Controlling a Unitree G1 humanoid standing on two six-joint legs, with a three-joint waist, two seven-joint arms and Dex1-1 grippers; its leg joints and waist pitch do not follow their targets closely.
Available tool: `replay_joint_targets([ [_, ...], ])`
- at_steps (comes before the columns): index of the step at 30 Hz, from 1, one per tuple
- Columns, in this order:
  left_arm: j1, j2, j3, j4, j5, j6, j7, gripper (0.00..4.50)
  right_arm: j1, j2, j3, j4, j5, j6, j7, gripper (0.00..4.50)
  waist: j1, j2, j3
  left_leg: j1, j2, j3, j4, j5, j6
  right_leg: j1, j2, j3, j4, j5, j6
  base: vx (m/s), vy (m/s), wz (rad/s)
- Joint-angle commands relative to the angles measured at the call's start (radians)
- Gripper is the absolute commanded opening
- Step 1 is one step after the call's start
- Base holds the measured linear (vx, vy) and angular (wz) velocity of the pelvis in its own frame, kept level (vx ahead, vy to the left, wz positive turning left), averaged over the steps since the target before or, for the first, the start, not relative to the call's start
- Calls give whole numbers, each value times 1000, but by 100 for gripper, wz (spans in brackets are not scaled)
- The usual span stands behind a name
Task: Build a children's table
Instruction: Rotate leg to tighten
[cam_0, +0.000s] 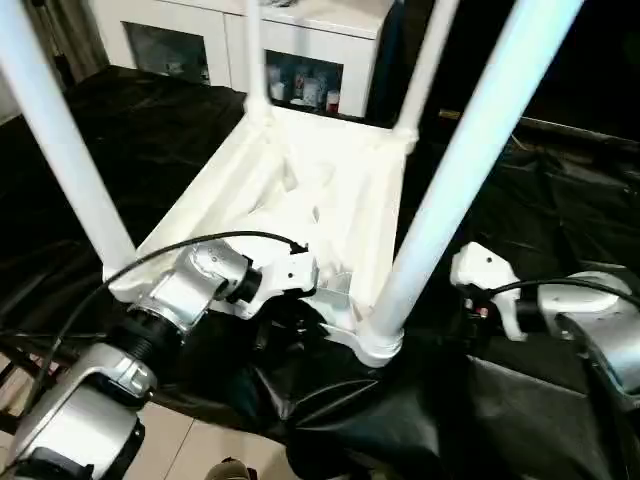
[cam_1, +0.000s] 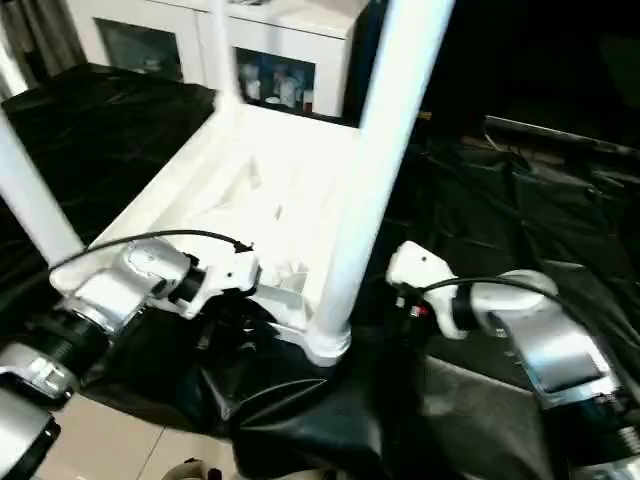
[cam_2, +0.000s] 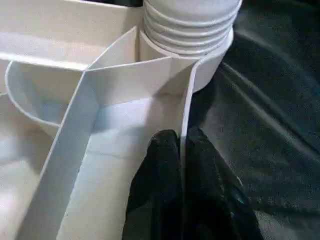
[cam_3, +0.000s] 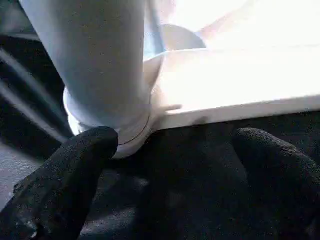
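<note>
Black sheeting (cam_0: 520, 200) underlies the table (cam_0: 300, 190); left gripper (cam_2: 181, 150) pinches its rim, right gripper (cam_3: 175, 160) wide.

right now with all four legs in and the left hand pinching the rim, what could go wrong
1. The left hand grips only a thin rim wall of the top; lifting by it could flex the rim or let it slip.
2. The near leg stands tall beside the open right hand; a bump could tilt it in its socket.
3. The top sits on loose black sheeting at the edge, so it may slide.

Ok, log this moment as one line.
table top upside down, four legs in | left pincer shut on rim | right pincer open beside near leg
</note>
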Motion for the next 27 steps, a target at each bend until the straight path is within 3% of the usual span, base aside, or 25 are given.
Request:
replay_joint_targets([
  [1,32,-35,81,4,-38,99,164,2,-11,28,1,12,-2,-22,-26,450,1,-9,-79,8,16,-4,-69,-284,5,66,-52,23,-81,-407,-169,0,0,0],
  [2,38,-42,93,-9,-38,116,186,2,-12,33,1,17,-1,-20,-31,450,-3,-20,-78,4,13,-3,-68,-289,8,67,-50,19,-86,-449,-147,0,0,0],
  [4,52,-55,107,-33,-27,138,227,2,-12,45,3,30,-9,-33,-51,450,-11,-19,-77,1,7,-6,-61,-280,9,64,-54,12,-103,-582,-76,0,0,0],
  [6,85,-69,123,-85,-11,134,285,2,-16,84,-3,67,-21,-52,-106,450,-21,-18,-78,-6,4,-9,-62,-272,10,65,-52,6,-113,-624,-42,0,0,0],
  [7,95,-71,124,-102,-11,121,290,2,-20,97,-7,82,-24,-51,-125,450,-22,-16,-79,-4,6,-11,-63,-274,8,64,-55,4,-114,-630,-38,0,0,0],
  [10,126,-85,124,-163,-24,125,283,2,-28,139,-8,118,-39,-77,-174,450,-34,-14,-78,5,6,-11,-63,-307,17,54,-53,-12,-126,-631,-47,0,0,0],
  [11,128,-86,125,-167,-25,128,283,2,-29,142,-8,120,-40,-80,-177,450,-34,-11,-81,11,10,-10,-63,-313,21,52,-54,-11,-125,-603,-60,0,0,0],
  [13,143,-95,121,-184,-25,124,297,2,-52,201,-15,168,-55,-97,-251,450,-37,-8,-78,12,15,-10,-70,-319,27,49,-49,-9,-118,-543,-91,0,0,0],
  [15,147,-96,117,-188,-16,124,311,2,-66,233,-25,185,-46,-83,-280,450,-38,-3,-82,12,16,-12,-74,-328,22,55,-50,-8,-111,-505,-105,0,0,0],
  [17,151,-96,114,-192,-13,125,316,2,-75,256,-31,196,-37,-77,-299,450,-37,-4,-83,16,17,-9,-74,-334,21,52,-51,-3,-107,-473,-120,0,0,0],
  [18,159,-98,110,-198,-4,122,321,2,-86,296,-33,215,-14,-56,-310,450,-37,-6,-83,12,16,-8,-76,-326,22,56,-51,-2,-103,-456,-126,0,0,0],
  [20,162,-99,111,-200,-1,122,322,2,-90,311,-25,222,-9,-53,-306,450,-36,-3,-84,12,17,-7,-76,-321,23,57,-54,-1,-102,-443,-131,0,0,0],
  [21,165,-100,112,-205,4,126,323,0,-92,321,-18,230,-10,-57,-302,421,-36,-4,-84,11,17,-6,-76,-313,23,58,-54,1,-99,-424,-135,0,0,0],
  [22,164,-98,110,-203,9,128,321,0,-95,329,-6,242,-20,-66,-301,421,-37,-8,-84,9,17,-5,-77,-310,24,60,-53,1,-99,-425,-133,0,0,0],
  [27,151,-88,109,-185,17,128,321,0,-105,342,29,279,-52,-100,-303,376,-38,-5,-83,10,15,-5,-76,-319,18,56,-56,-1,-105,-483,-111,0,0,0],
])
